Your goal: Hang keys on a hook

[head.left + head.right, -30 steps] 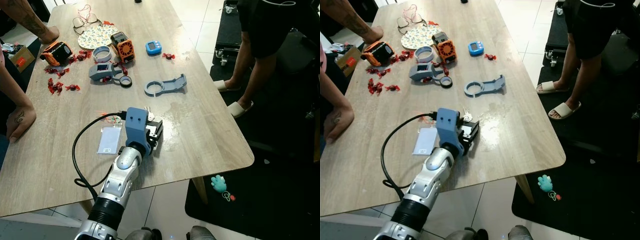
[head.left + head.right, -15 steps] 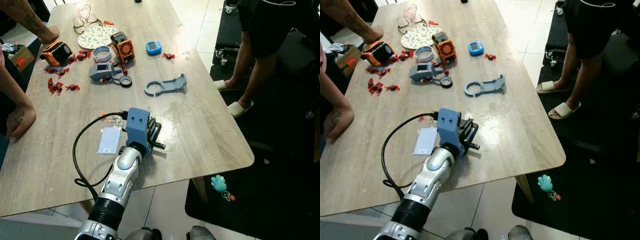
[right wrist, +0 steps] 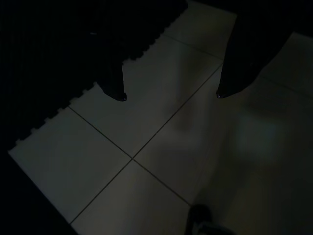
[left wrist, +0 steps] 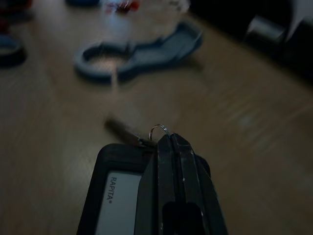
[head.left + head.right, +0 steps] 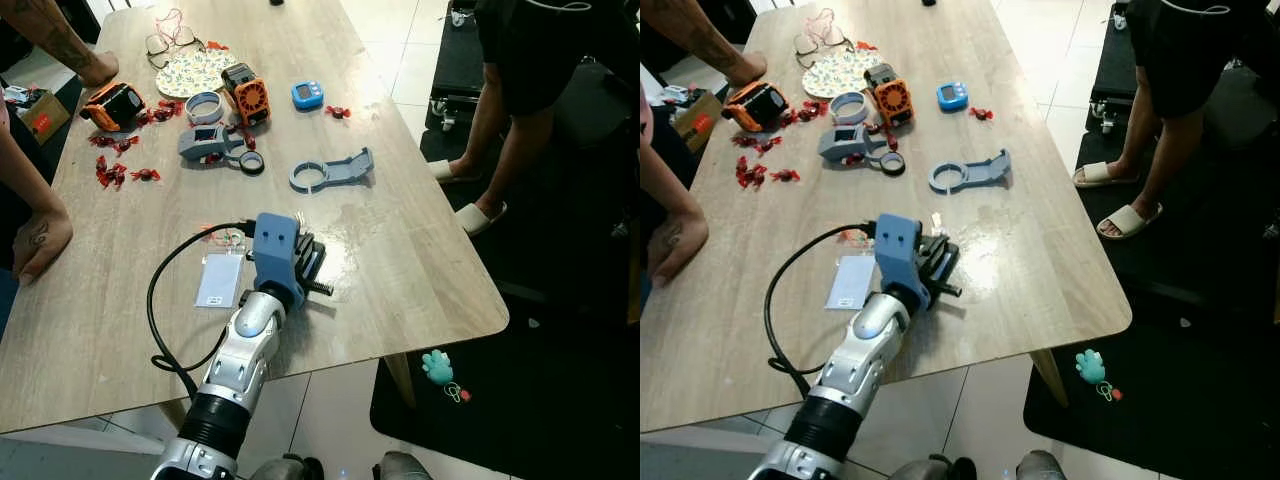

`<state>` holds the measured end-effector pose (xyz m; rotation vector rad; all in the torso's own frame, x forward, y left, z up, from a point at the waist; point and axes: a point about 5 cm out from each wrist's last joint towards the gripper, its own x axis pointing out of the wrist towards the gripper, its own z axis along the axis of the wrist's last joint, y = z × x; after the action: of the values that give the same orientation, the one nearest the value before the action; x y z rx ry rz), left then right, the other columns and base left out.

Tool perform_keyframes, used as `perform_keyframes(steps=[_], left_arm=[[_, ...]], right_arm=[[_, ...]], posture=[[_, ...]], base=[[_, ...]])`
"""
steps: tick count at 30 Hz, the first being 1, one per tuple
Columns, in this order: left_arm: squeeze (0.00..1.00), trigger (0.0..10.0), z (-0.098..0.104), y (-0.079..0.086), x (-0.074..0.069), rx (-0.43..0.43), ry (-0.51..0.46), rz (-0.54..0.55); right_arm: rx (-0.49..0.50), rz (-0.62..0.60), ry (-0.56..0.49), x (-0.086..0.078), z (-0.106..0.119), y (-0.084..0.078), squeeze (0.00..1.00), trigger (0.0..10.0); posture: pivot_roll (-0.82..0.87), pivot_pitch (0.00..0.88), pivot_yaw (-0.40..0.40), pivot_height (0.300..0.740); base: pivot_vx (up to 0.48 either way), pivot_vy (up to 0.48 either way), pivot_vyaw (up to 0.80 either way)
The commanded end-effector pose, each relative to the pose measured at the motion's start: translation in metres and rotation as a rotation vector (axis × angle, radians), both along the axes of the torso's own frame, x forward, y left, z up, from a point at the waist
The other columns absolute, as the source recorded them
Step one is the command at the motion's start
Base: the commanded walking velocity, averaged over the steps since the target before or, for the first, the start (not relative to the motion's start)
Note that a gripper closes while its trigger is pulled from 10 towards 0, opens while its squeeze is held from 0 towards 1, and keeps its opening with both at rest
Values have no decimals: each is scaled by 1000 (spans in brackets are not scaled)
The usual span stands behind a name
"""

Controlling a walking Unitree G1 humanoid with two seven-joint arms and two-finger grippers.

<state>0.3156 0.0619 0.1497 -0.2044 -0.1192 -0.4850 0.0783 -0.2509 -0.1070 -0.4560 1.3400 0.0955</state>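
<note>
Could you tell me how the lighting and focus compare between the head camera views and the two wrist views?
Left and right eye views: bright, sharp, with glare on the wooden table. Left wrist view: dim; the shut left gripper and small metal key ring are fairly clear, the blue plastic hook bracket behind is blurred. Right wrist view: very dark, tiled floor barely lit.

Head stereo pair looks down over table (image 5: 420,270); left wrist camera close above tabletop; right wrist faces floor (image 3: 161,147).
</note>
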Motion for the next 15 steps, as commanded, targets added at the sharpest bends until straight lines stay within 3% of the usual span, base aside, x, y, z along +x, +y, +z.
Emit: perform_keyframes(steps=[1, 3, 4, 8, 10, 15], left_arm=[[0, 5216, 7, -1, -1, -87, -5, -38], [0, 5373, 10, 0, -1, -115, -7, -56], [0, 6980, 13, 1, -1, -136, -11, -70], [0, 7765, 18, 5, -1, -150, -32, -85], [0, 10000, 26, 10, 0, -166, -61, -88], [0, 10000, 40, 18, 2, -256, -86, -105]], right_arm=[[12, -7, 25, -8, -2, 3, 0, 10000], [13, -7, 22, -7, -2, 3, 0, 10000], [14, -7, 19, -6, -2, 4, 0, 10000], [17, -7, 11, -2, -2, 5, 0, 10000], [20, -8, 4, 1, -1, 6, 0, 10000], [28, -11, -7, 5, -1, 7, 0, 10000]], posture=[[-174, 217, 136, 740], [-174, 217, 136, 740], [-173, 211, 136, 740], [-171, 202, 136, 740], [-170, 190, 133, 740], [-170, 178, 131, 740]], base=[[0, 0, 0], [0, 0, 0], [0, 0, 0], [0, 0, 0], [0, 0, 0], [0, 0, 0]])
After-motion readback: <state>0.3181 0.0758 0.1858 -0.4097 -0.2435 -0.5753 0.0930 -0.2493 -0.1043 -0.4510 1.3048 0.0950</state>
